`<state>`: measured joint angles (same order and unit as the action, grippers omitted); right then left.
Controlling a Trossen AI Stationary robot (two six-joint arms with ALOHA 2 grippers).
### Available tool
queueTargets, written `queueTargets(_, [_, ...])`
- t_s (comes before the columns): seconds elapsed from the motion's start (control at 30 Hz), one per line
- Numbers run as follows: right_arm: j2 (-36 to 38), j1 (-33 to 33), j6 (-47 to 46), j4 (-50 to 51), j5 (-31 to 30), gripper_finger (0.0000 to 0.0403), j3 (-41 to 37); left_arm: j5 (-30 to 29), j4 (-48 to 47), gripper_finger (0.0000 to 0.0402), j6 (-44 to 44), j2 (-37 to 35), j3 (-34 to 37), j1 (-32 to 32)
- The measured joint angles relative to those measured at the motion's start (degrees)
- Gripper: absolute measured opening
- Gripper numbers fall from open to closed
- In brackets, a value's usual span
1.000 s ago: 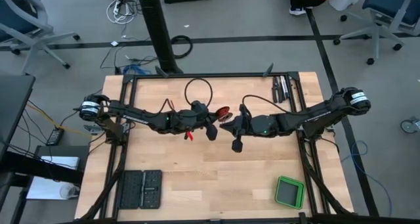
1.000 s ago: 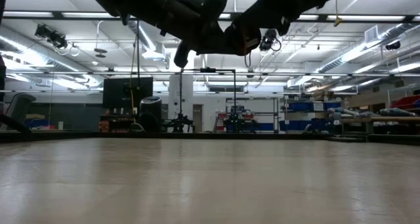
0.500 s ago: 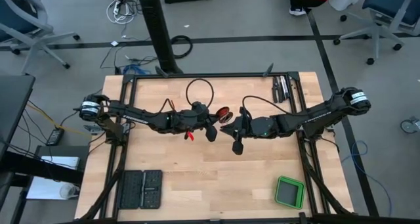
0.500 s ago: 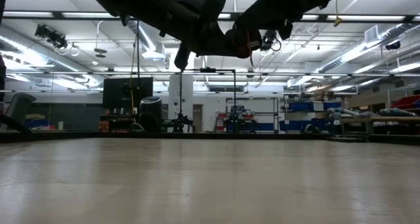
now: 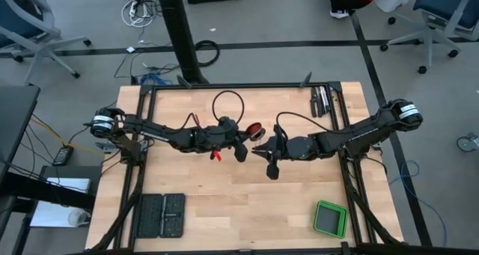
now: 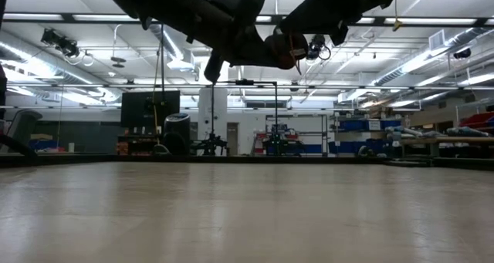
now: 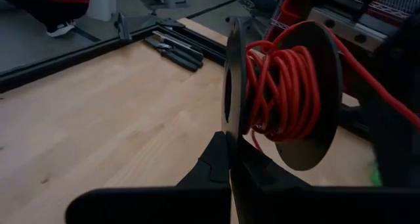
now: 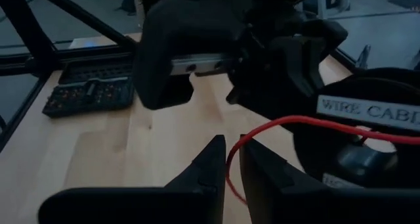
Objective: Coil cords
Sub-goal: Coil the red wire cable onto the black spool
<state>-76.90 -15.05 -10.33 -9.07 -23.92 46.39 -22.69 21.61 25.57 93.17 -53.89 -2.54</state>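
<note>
Item: red-orange cord (image 7: pixel 283 86), wound on a dark flanged spool (image 7: pixel 308 99). Judged light, limp, springy; best pinched on the free strand near the spool.
Left gripper (image 7: pixel 230 159): jaws shut on the spool's flange edge.
Right gripper (image 8: pixel 226 159): jaws slightly parted, loose strand running between them, grip uncertain.
</note>
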Motion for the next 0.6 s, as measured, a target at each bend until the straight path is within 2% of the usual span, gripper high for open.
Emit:
queueTargets(0.33, [-3.05,0.24,0.93,-1.73,-0.44,0.0046,-0.04,-0.60,4.98,0.0001,0.11,-0.04,0.00,0.43])
queueTargets(0.47, [-3.17,-0.25,3.91,-5.30,-2.45,0.0051,-0.06,-0.73,2.95,0.0001,-1.19,-0.07,0.00,0.28])
queueTargets(0.6, [-2.71,-0.06,2.82,-4.02,-2.60,0.0052,0.56,-1.41,2.96,0.0001,-4.89,0.70,0.00,0.30])
